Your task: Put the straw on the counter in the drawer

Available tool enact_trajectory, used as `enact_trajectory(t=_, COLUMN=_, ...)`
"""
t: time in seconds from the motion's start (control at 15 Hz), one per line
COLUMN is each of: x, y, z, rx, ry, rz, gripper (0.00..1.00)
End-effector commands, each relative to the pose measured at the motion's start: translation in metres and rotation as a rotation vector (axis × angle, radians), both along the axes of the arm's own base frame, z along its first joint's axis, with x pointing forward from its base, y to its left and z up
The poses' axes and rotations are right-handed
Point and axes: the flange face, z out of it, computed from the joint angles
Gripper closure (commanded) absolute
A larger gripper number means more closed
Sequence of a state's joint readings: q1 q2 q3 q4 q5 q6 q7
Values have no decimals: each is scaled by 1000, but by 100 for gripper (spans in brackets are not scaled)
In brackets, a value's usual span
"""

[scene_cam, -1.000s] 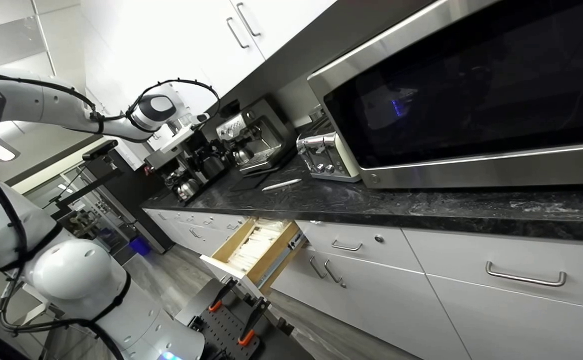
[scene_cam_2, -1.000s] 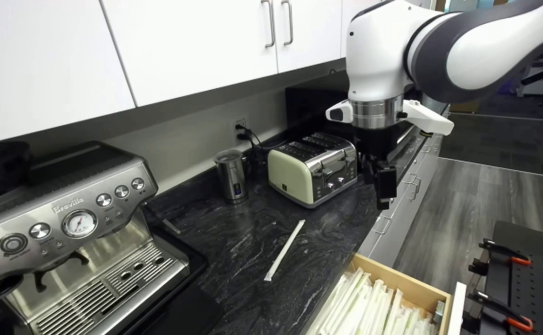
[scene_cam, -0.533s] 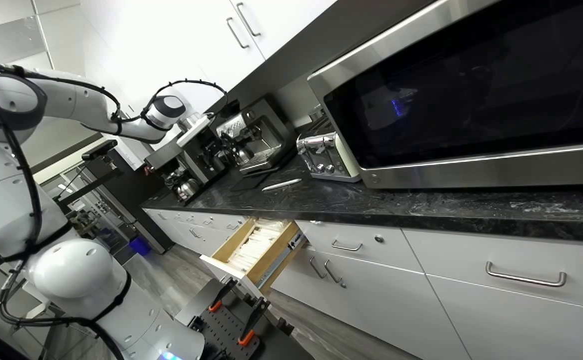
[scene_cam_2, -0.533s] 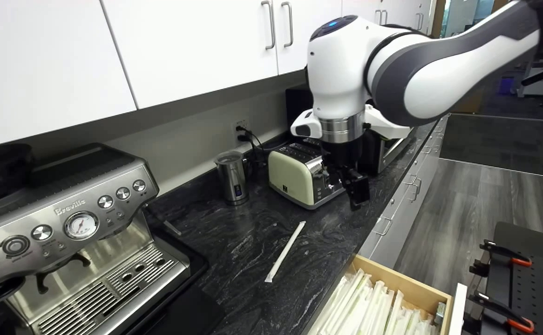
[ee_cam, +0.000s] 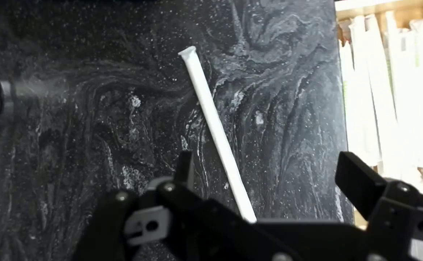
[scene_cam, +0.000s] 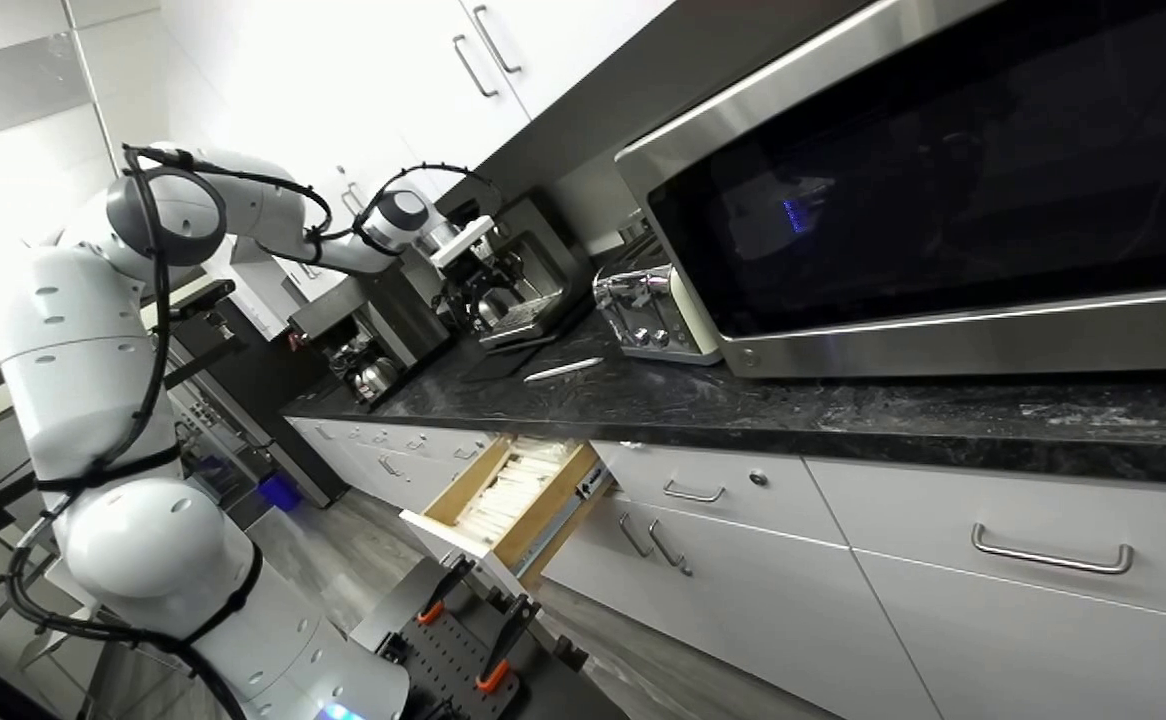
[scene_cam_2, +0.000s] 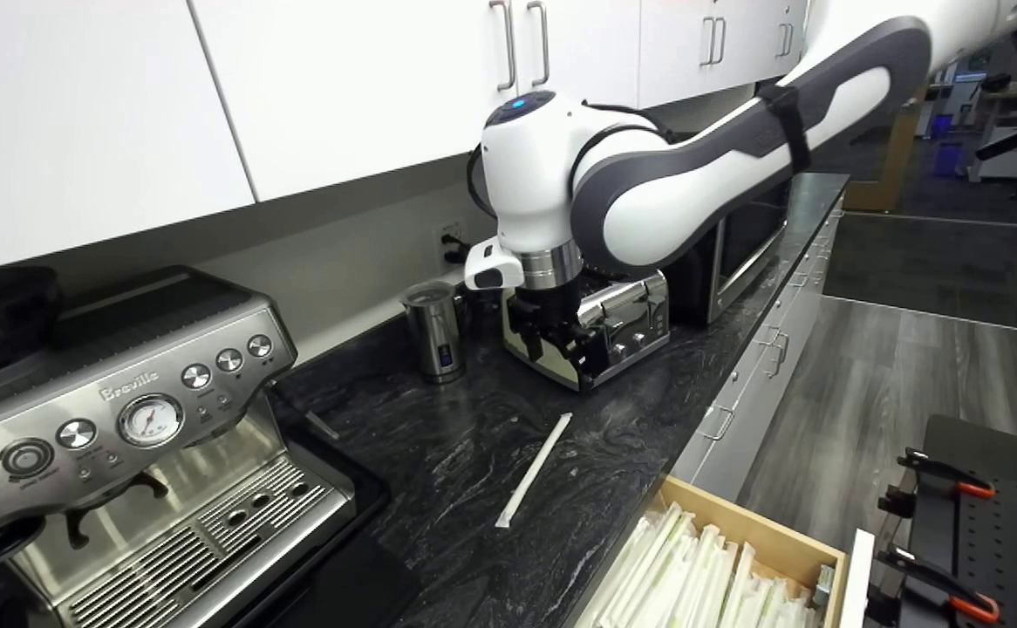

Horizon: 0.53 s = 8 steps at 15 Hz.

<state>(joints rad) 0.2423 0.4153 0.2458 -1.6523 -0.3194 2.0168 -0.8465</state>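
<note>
1. Grip: I have one claw (ee_cam: 266,174) in the wrist view. Its two fingers (ee_cam: 358,183) stand wide apart, and it grips nothing. In an exterior view it hangs over the worktop (scene_cam_2: 439,462) and hides part of the toaster (scene_cam_2: 635,318).
2. Location: I count one white wrapped straw (ee_cam: 217,134). It lies on the worktop, between the espresso machine (scene_cam_2: 168,410) and the drawer (scene_cam_2: 757,532) as seen in an exterior view.
3. Long axis: in the wrist view, the straw slants from upper left to lower right, closer to vertical than to horizontal. Its upper end is flattened; its lower end meets the claw's dark frame, and I cannot see whether it continues behind. In an exterior view, one end points toward the toaster, and the axis runs roughly along the worktop's front edge.
4. Storage: I count one drawer drawn out. It holds many wrapped straws (scene_cam_2: 692,567); they overlap, so I cannot give an exact figure.
5. Appliances: in an exterior view I count one toaster, one espresso machine and one metal jug (scene_cam_2: 433,336); one microwave (scene_cam: 943,200) shows in both exterior views.
6. Fixtures: I count two orange-tipped clamps (scene_cam: 509,632) at one black perforated board (scene_cam: 448,650), in both exterior views.
</note>
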Motion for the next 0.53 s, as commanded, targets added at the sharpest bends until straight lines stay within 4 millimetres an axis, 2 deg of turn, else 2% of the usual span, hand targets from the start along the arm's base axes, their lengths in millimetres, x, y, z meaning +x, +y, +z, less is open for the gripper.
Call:
enact_trajectory(t=0.0, x=23, y=-6, z=-39, rx=3, ry=9, rz=202, gripper=0)
enact_trajectory(t=0.13, x=20, y=-3, z=-53, rx=-28, ry=53, rz=312, gripper=0)
enact_trajectory(t=0.2, x=17, y=-5, z=-52, rx=-9, ry=49, rz=223, gripper=0)
enact_trajectory(t=0.33, x=16, y=-4, z=-64, rx=-18, ry=72, rz=275, gripper=0)
enact_trajectory(t=0.47, x=16, y=-1, z=-63, rx=-19, ry=70, rz=284, gripper=0)
